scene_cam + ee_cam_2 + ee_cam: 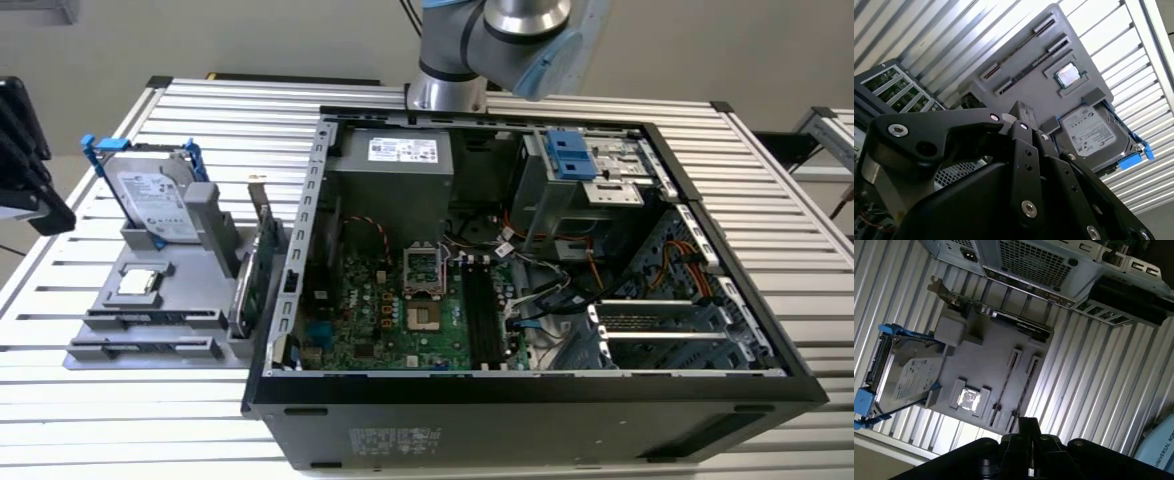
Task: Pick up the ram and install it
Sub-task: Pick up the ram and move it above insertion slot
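Over on the exterior view's left, a grey holder [174, 300] sits on the slatted worktop [80, 410] with the spare parts parked in it. I'd guess that's so every piece has a fixed spot for the robot to find. The drive [150, 200] in its blue frame leans up at the back, and a chip [140, 283] lies flat in the middle. The ram [150, 318] rests on edge in end clips near the front. That probably leaves its long top edge free to be pinched from above. It's not picked up yet. A green card [260, 255] stands along the holder's side nearest the case.

Moving right, the case [534, 400] lies on its side with the panel off, so the motherboard's black slots [483, 320] face up for a straight push down.

In both wrist views the pincer [1028, 426] hangs well apart from the holder, pointed roughly at the ram [1005, 385]. It's pressed together.
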